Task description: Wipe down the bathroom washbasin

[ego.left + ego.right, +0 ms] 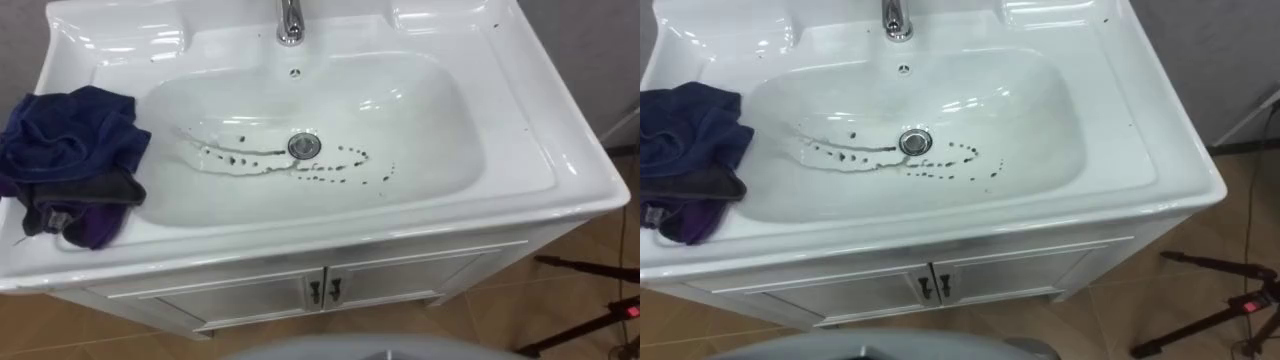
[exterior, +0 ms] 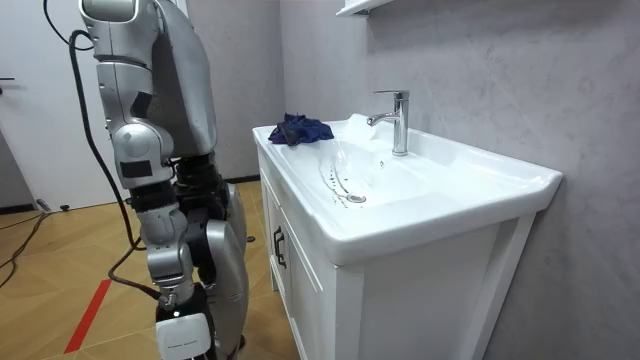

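Note:
A white basin [image 1: 430,140] is set in a vanity top right below me. Dark specks and streaks of dirt [image 1: 240,158] lie across its bottom, on both sides of the metal drain [image 1: 304,146]. A crumpled dark blue cloth [image 1: 70,150] with a purple and grey edge lies on the rim at the basin's left end, partly hanging over the bowl. In the room view I stand upright before the cabinet, and my right hand [image 2: 183,322] hangs low at my side, well away from the cloth [image 2: 300,128].
A chrome faucet [image 1: 289,20] stands at the back middle of the basin. Two cabinet doors with small dark handles [image 1: 322,291] sit under the front edge. Black tripod legs [image 1: 590,270] lie on the wooden floor at the right.

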Controlling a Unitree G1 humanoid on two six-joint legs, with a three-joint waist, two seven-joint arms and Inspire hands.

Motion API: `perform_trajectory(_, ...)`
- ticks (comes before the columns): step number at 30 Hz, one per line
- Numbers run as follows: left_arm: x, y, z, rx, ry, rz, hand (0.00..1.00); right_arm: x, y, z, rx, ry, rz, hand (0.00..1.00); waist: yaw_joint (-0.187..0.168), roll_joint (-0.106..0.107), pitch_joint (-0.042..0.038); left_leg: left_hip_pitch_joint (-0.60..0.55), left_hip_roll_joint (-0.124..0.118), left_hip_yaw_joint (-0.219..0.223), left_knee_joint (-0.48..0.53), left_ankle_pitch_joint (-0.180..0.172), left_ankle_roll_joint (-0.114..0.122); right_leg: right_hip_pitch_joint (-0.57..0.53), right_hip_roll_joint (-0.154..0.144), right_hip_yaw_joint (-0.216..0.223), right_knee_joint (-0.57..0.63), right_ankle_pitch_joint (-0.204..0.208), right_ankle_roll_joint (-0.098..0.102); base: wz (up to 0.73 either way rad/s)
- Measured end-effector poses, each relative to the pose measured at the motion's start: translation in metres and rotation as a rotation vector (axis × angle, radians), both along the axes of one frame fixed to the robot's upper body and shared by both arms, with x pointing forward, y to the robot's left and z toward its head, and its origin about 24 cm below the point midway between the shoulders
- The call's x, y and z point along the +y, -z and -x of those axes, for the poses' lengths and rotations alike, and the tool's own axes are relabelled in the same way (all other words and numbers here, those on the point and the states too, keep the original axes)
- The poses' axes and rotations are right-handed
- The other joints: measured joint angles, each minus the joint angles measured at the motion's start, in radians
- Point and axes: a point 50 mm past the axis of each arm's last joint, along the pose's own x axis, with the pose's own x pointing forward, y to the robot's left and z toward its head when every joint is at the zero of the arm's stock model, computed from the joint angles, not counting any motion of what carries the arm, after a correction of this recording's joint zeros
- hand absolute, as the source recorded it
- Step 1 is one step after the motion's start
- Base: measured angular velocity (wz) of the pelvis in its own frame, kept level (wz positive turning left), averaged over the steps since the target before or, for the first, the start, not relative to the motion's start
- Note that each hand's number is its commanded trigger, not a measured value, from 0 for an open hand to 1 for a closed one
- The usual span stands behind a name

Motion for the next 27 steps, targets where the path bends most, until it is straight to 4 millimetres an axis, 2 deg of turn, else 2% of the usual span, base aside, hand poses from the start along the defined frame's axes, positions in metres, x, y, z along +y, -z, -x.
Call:
perform_trajectory(7,0.001,0.0,0.001,-0.012,-0.052,-0.005,0.0,0.0,0.0,0.002,0.003,0.031,-0.003,0.0,0.002,-0.001,0.0018,0.005,-0.001,-0.01,0.0,0.0,0.0,0.008,-0.001,-0.003,-0.002,0.0,0.0,0.01)
perform_trajectory(11,0.002,0.0,-0.006,-0.05,-0.063,-0.013,0.0,0.0,0.0,0.007,0.002,0.084,-0.002,0.0,0.002,0.0,0.0027,0.005,-0.001,-0.023,-0.002,-0.001,-0.001,0.013,-0.001,-0.013,-0.003,0.0,0.0,0.08)
perform_trajectory(15,0.002,0.0,-0.007,-0.066,-0.095,-0.033,0.0,-0.001,-0.001,0.007,0.0,0.105,0.001,0.0,0.006,0.006,0.0083,0.004,-0.001,-0.025,-0.006,-0.001,-0.001,0.012,0.0,-0.013,-0.005,0.0,0.0,0.02)
perform_trajectory(17,0.003,-0.001,-0.006,-0.067,-0.109,-0.038,0.0,-0.001,-0.001,0.008,0.001,0.105,0.001,0.0,0.007,0.008,0.008,0.004,-0.001,-0.025,-0.006,0.0,-0.001,0.012,0.0,-0.013,-0.007,0.0,0.0,0.0)
perform_trajectory(20,0.006,-0.001,-0.001,-0.072,-0.189,-0.062,0.0,-0.002,-0.001,0.01,0.004,0.105,0.0,0.0,0.017,0.008,0.0083,0.005,0.0,-0.025,-0.005,0.0,-0.001,0.011,0.0,-0.014,-0.002,0.0,0.0,0.0)
perform_trajectory(22,0.009,-0.002,-0.002,-0.082,-0.242,-0.078,0.0,-0.002,-0.001,0.01,0.006,0.106,-0.002,0.0,0.03,0.017,0.0082,0.005,-0.001,-0.025,-0.003,0.0,-0.001,0.014,0.0,-0.017,-0.002,0.0,0.0,0.03)
perform_trajectory(23,0.011,-0.003,-0.002,-0.093,-0.274,-0.1,0.0,-0.002,-0.001,0.01,0.004,0.103,-0.004,0.0,0.036,0.018,0.0119,0.005,0.0,-0.03,-0.003,0.0,-0.001,0.015,0.0,-0.022,-0.003,0.0,0.0,0.09)
perform_trajectory(24,0.015,-0.004,-0.005,-0.113,-0.293,-0.128,0.0,-0.003,-0.001,0.009,0.002,0.101,-0.003,0.0,0.046,0.021,0.016,0.002,0.0,-0.035,-0.002,-0.001,-0.001,0.014,0.001,-0.025,-0.002,0.0,-0.001,0.09)
perform_trajectory(26,0.024,-0.006,-0.012,-0.155,-0.335,-0.189,0.0,-0.007,-0.002,0.009,0.002,0.1,0.003,0.0,0.062,0.025,0.0164,-0.009,-0.001,-0.048,-0.001,-0.001,-0.002,0.009,-0.001,-0.034,-0.002,0.0,-0.001,0.19)
perform_trajectory(27,0.035,-0.011,-0.027,-0.236,-0.406,-0.253,0.0,-0.008,-0.002,0.009,0.002,0.099,0.007,0.0,0.068,0.025,0.0168,-0.021,-0.004,-0.064,-0.001,-0.001,-0.003,0.007,-0.003,-0.048,-0.002,0.0,-0.001,0.29)
